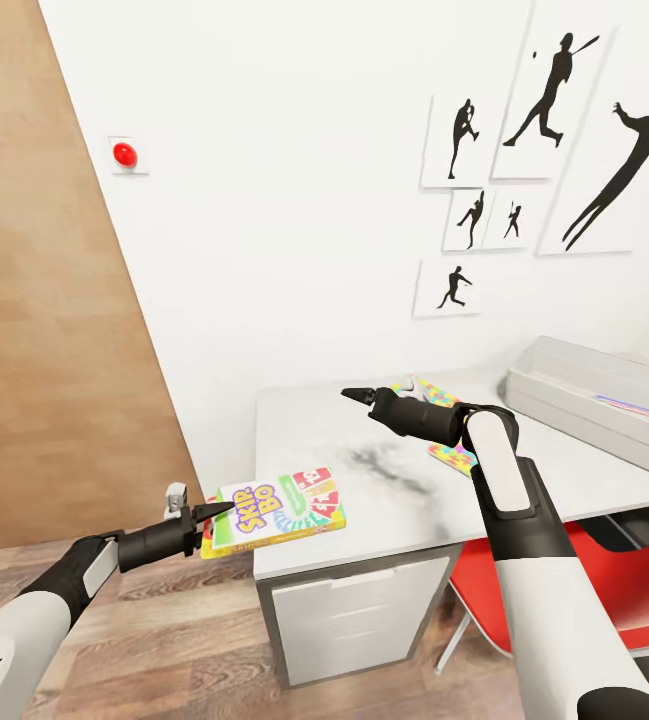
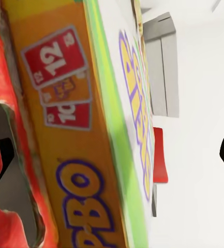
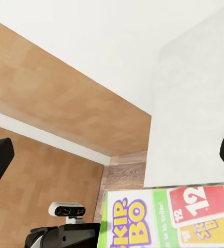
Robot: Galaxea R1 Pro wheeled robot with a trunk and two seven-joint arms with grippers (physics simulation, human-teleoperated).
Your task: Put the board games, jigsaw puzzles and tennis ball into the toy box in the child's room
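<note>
Nearest, at the table's [image 1: 394,500] near-left edge, the left gripper [image 1: 209,517] is open around the edge of the "SKIP-BO" box [image 1: 279,512] — red cards on it read "12". Under the top are white drawers [image 1: 349,620] and, right, a red chair [image 1: 614,585]. Farther in, the right gripper [image 1: 356,394] hovers released; jigsaw puzzles [image 1: 444,395] lie behind it — the toy box [image 1: 584,395] far right.
</note>
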